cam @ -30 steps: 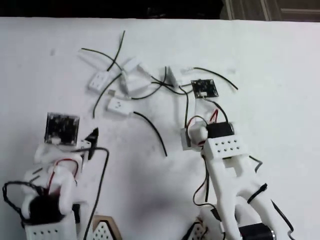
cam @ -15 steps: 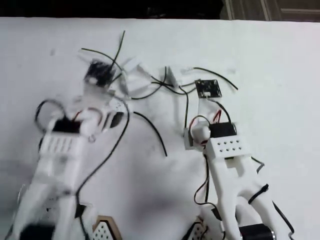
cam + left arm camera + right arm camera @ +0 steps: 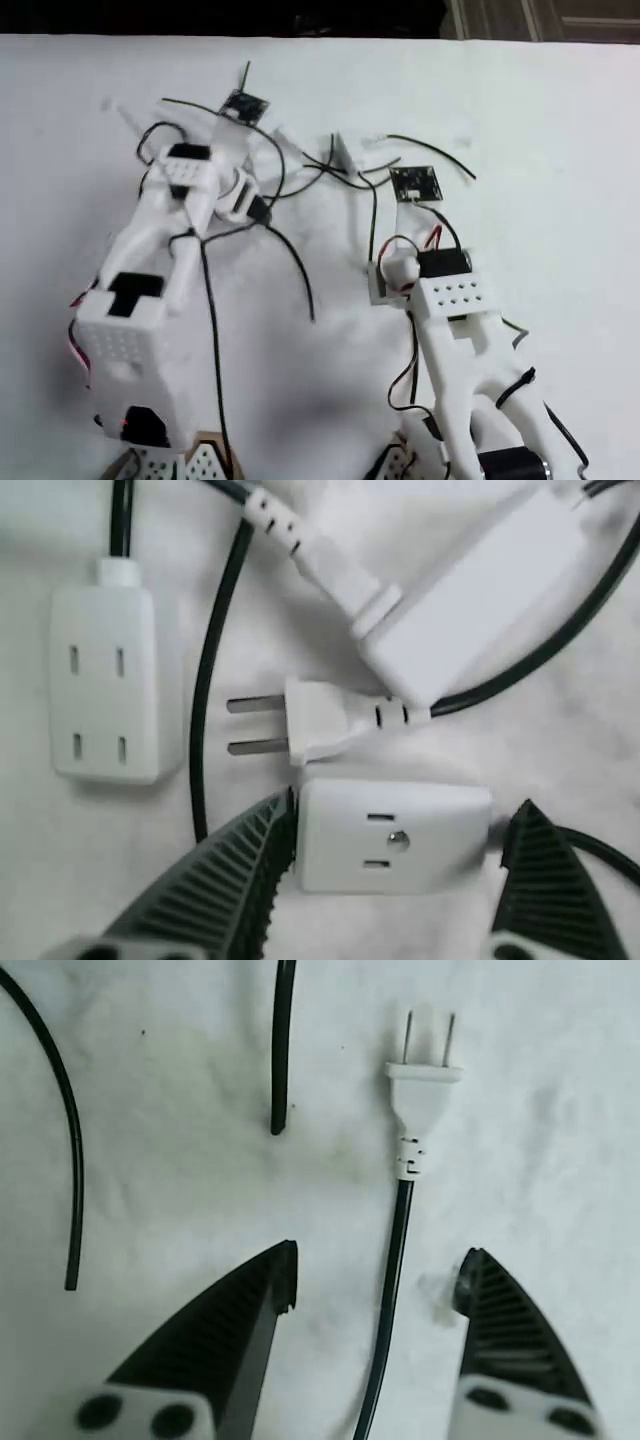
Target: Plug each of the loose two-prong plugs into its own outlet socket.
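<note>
My left gripper [image 3: 403, 820] is open, its dark fingers [image 3: 245, 865] on either side of a white outlet socket [image 3: 395, 838] that lies flat on the table. A loose two-prong plug [image 3: 320, 720] lies just beyond that socket, prongs pointing at a second white outlet [image 3: 105, 685]. A third plug [image 3: 320, 555] and a white block [image 3: 475, 590] lie farther off. My right gripper [image 3: 380, 1255] is open above a white two-prong plug [image 3: 425, 1085], whose black cord [image 3: 390, 1290] runs back between the fingers. In the high view the left arm [image 3: 180, 200] stretches over the far-left pile.
Loose black cord ends [image 3: 283, 1040] lie on the white table [image 3: 180, 1180] beside the right gripper. The cords tangle at the back centre [image 3: 320, 165]. The right arm [image 3: 450, 290] stands at centre right. The table's dark far edge [image 3: 300, 30] lies close behind the pile.
The left arm has swung from the near-left corner out over the far-left pile of outlets and plugs, shifting a cord. The right arm has stayed almost still.
</note>
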